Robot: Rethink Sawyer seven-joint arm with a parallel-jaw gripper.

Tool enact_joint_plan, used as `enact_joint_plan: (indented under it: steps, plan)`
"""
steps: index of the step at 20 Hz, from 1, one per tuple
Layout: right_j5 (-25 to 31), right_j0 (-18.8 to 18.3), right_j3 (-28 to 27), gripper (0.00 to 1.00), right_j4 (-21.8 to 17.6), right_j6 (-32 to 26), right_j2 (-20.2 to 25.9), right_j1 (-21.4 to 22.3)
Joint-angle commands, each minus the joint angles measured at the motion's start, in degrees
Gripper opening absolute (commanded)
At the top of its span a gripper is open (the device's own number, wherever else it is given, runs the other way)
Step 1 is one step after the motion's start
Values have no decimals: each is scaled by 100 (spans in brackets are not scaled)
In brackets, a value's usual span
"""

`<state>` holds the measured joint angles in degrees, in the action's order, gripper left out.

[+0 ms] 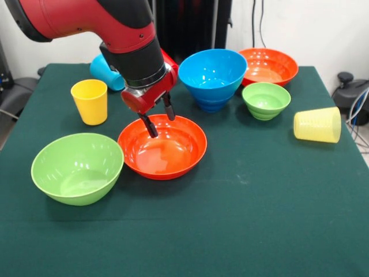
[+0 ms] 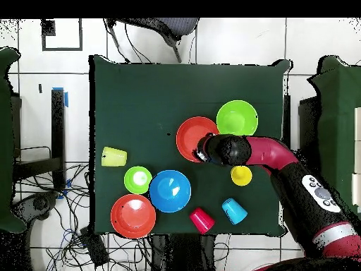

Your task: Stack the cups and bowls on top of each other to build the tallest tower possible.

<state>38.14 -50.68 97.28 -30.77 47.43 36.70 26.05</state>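
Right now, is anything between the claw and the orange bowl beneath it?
Nothing visible. The claw hangs open at the far rim of the near orange-red bowl, which is empty. The big green bowl sits just beside it, off the claw's line.

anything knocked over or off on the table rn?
Three cups are down: the ribbed pale yellow cup lies on its side near the table edge, and the light blue and red cups lie tipped behind the arm. The bowls sit upright; nothing looks spilled or broken.
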Motion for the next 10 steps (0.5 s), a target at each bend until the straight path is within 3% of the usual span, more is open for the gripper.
enact_joint_plan:
  steps: [1, 10]
  plan:
    - [-57, 205, 12, 100, 17, 329, 70, -144]
    - [-38, 200, -11, 100, 26, 315, 75, -157]
